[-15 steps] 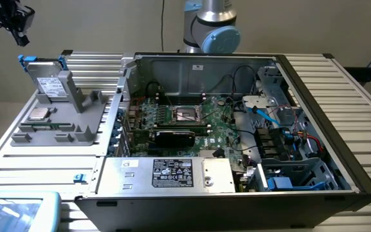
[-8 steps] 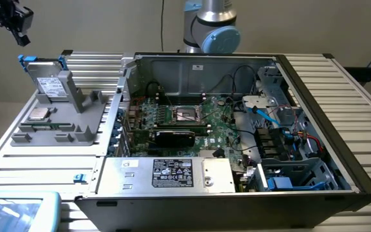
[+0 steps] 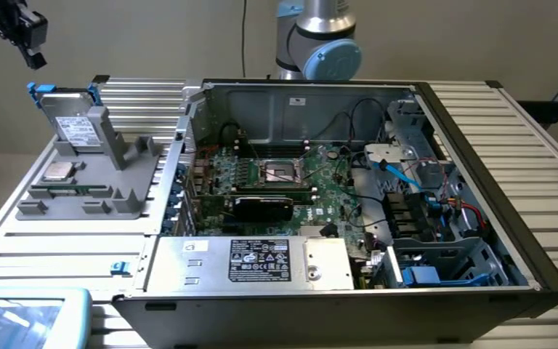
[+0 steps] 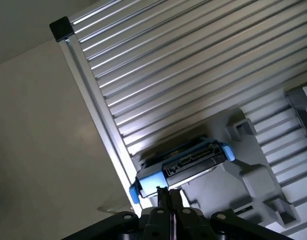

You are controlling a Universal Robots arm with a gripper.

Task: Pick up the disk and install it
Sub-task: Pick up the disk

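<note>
Hovering above the disk (image 4: 186, 162), the gripper (image 4: 168, 197) is pinched shut, empty — the grey stand (image 3: 128, 185) props it up, top edge offered for grasping.

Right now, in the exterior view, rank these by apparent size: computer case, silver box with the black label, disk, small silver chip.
Largest first:
computer case
silver box with the black label
disk
small silver chip
Nearness changes nothing here.

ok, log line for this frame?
gripper: shut, empty | position: above disk, apart | disk: propped in grey holder | status: not installed
</note>
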